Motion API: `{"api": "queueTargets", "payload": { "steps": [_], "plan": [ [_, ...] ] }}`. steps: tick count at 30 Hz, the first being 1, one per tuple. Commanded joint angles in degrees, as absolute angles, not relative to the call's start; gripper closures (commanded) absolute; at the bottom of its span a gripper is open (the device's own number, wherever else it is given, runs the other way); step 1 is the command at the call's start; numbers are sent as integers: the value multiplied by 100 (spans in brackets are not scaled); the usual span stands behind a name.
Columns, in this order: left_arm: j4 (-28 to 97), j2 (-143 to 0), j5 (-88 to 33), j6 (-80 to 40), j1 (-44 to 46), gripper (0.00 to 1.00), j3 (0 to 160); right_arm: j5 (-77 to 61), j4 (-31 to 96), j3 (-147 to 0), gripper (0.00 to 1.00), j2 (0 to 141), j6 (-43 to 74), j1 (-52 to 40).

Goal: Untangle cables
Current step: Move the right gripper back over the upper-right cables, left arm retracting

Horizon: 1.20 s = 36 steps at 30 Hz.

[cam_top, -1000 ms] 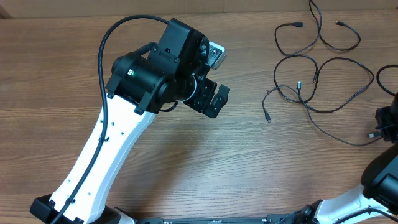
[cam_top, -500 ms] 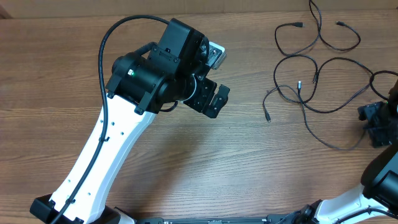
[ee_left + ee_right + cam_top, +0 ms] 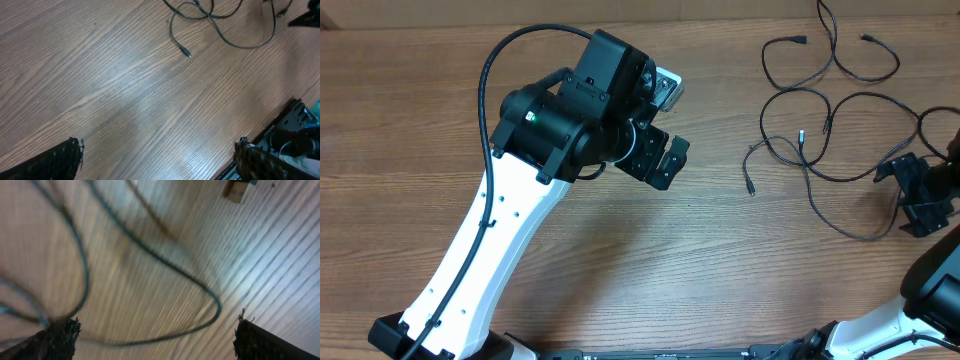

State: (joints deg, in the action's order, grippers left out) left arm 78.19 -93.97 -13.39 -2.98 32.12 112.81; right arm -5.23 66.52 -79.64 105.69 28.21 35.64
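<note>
right fingers [image 3: 895, 167] sprung apart, cables [image 3: 798, 91] crisp overhead, blurred at wrist

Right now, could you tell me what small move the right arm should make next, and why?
Probably move the right gripper left to where the cables cross, then close. Its jaws stand open and empty, and the right wrist view shows a blurred strand running across between them. The cables cross further up the table; the left gripper hovers open, far off.
</note>
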Motion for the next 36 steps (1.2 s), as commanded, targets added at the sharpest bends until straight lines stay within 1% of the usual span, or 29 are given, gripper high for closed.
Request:
{"api": "queueTargets", "payload": {
  "steps": [1,3,5,7,9,11,14,16,19,21,22,25,26,29,31,33,36],
  "plan": [
    [7797,-9450,-1313,-342,3186,0,11356,-1634,6860,-8746,0,10554,2342,3575],
    [7787,-9450,-1313,-344,3186,1,11356,-3028,6917,-8965,0,10551,1476,3529],
    [7771,-9450,-1313,-390,3186,1,11356,-4117,6928,-8984,0,10545,851,3435],
    [7743,-9450,-1306,-565,3183,0,11356,-4462,6952,-8960,0,10547,523,3253],
    [7714,-9452,-1173,-952,3173,0,11356,-4169,6952,-8958,0,10551,436,2971],
    [7736,-9452,-790,-1643,3144,0,11356,-3701,6947,-8952,0,10551,443,2620],
    [7813,-9452,-370,-2309,3065,0,11356,-3223,6897,-8921,0,10556,451,2001],
    [7865,-9452,-290,-2499,2976,0,11356,-2853,6794,-8919,0,10558,563,1553],
    [7990,-9452,-294,-2598,2827,0,11354,-1940,6652,-8910,0,10558,1184,919],
    [8099,-9452,-292,-2613,2735,0,11351,-1474,6514,-8853,0,10558,1339,517],
    [8154,-9452,-279,-2665,2692,0,11351,-1319,6431,-8807,1,10558,1339,351],
    [8357,-9452,-213,-3063,2530,0,11351,-849,6136,-8584,12,10558,1417,-99],
    [8425,-9452,-215,-3166,2445,0,11351,-598,6055,-8495,14,10558,1601,-231],
    [8536,-9452,-215,-3218,2257,0,11351,-23,5791,-8226,14,10560,2132,-454],
    [8593,-9452,-215,-3218,2163,0,11351,-10,5502,-8027,16,10562,2268,-489],
    [8643,-9452,-213,-3216,2119,1,11349,-108,5151,-7815,23,10562,2292,-486],
    [8676,-9452,-196,-3216,2112,0,11334,-180,4635,-7513,25,10562,2292,-489]
  ]
}}
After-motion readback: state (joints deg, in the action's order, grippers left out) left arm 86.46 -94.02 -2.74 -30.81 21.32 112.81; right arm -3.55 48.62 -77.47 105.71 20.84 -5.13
